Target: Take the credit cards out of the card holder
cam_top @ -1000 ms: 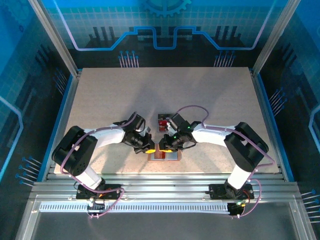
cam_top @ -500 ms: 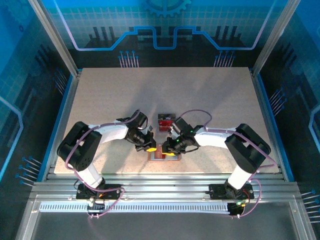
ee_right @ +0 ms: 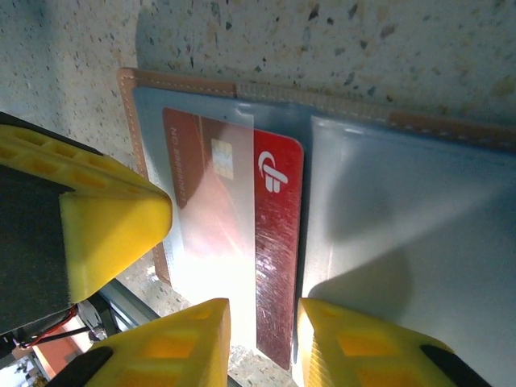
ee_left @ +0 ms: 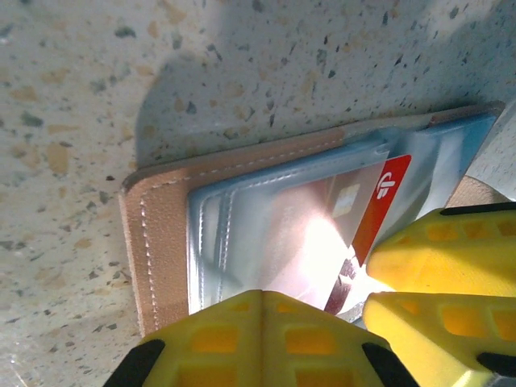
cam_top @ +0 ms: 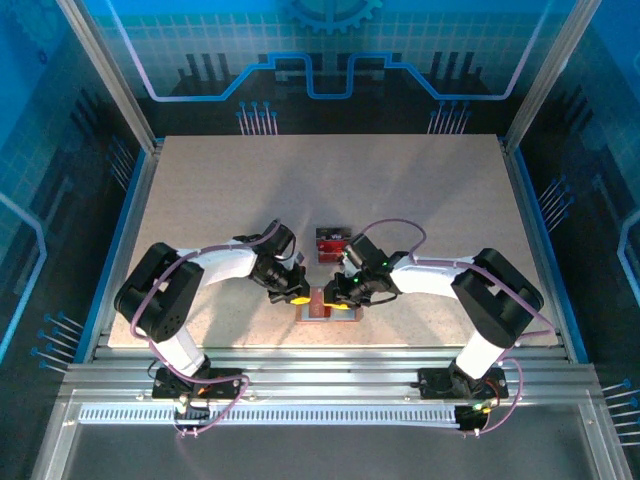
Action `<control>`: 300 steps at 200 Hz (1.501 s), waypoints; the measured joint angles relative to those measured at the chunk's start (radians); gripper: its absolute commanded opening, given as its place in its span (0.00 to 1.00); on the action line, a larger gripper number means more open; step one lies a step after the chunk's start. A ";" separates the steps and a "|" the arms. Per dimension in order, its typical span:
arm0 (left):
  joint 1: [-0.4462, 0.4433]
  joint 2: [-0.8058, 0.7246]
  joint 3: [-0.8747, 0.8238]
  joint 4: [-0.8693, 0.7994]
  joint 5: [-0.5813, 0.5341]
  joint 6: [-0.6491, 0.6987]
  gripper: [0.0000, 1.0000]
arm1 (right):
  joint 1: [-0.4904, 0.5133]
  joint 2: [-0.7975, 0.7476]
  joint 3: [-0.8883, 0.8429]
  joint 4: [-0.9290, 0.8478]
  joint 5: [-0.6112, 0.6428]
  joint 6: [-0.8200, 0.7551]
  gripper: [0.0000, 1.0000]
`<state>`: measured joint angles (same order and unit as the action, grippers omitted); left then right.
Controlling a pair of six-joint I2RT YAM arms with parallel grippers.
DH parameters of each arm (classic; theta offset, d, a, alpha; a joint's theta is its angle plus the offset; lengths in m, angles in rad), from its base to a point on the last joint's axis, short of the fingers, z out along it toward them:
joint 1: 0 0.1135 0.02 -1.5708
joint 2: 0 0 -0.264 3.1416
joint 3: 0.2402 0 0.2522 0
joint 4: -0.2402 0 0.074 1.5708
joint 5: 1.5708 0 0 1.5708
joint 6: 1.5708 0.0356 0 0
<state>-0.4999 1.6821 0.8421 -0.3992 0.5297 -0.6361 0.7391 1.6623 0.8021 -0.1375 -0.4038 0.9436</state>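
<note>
The red credit card sits half out of a clear pocket in the open card holder, which lies flat at the near edge of the desk. Its bare strip is on the fold side, and its long axis points straight at the right gripper. That gripper is nearer and part open, a finger either side of the strip; I cannot tell if it pinches. The left gripper is closed, empty, at the holder's left panel
</note>
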 measured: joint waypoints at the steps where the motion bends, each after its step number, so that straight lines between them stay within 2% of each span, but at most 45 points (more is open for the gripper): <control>1: 0.000 0.000 0.000 0.000 0.000 0.000 0.05 | 0.000 0.000 0.000 0.000 0.000 0.000 0.28; 158: 0.000 0.000 0.000 -0.015 -0.010 0.008 0.05 | -0.029 0.000 -0.005 0.049 -0.002 0.000 0.28; 300: 0.000 0.000 -0.007 -0.015 -0.010 0.008 0.05 | -0.040 0.038 -0.047 0.147 -0.053 0.026 0.26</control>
<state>-0.4999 1.6821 0.8352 -0.4145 0.5194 -0.6281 0.6991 1.7004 0.7551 0.0093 -0.4568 0.9691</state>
